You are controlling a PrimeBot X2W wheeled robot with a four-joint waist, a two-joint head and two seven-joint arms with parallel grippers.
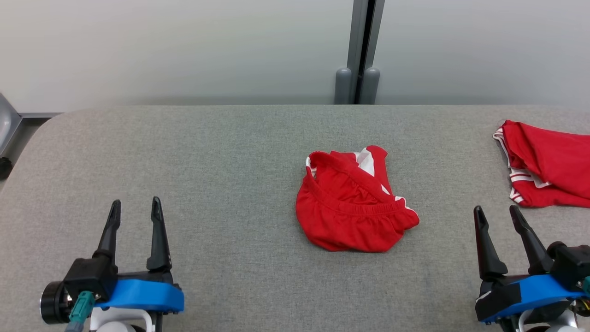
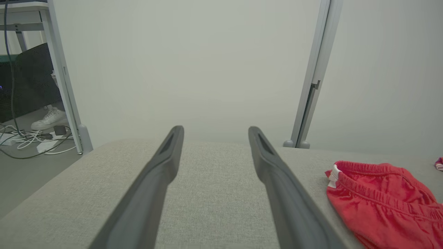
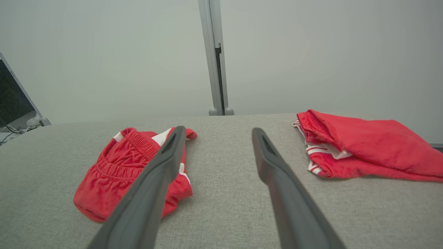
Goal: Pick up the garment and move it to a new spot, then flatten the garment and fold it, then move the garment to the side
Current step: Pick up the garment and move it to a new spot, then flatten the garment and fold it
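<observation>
Head view, garment: the red garment (image 1: pixel 355 203) with white trim lies bunched just right of centre on the grey surface (image 1: pixel 207 161), its elastic waistband turned up. It is neither flat nor folded.
Head view, left jaws: released and empty at 7 o'clock in the frame. The garment sits at 2 o'clock from them, well apart.
Head view, right jaws: spread and empty at 5 o'clock. The garment sits at 10 o'clock from them, nearer than to the left.
Head view, second red garment (image 1: pixel 548 166): at the 3 o'clock edge, loosely folded and well apart from the first. It is probably a piece set aside.
Left wrist view: the jaws stand wide over bare surface, and the garment's edge shows at 4 o'clock. A white shoe (image 2: pixel 48 119) and cables lie on the floor at 9 o'clock.
Right wrist view: the jaws stand wide, with the garment at 8 o'clock, partly behind one finger. The second garment lies at 2 o'clock.
Assessment: pick-up is not begun. Both arms appear parked at the near edge, leaving the cloth unobstructed. The bunched folds offer a raised ridge to pinch.
</observation>
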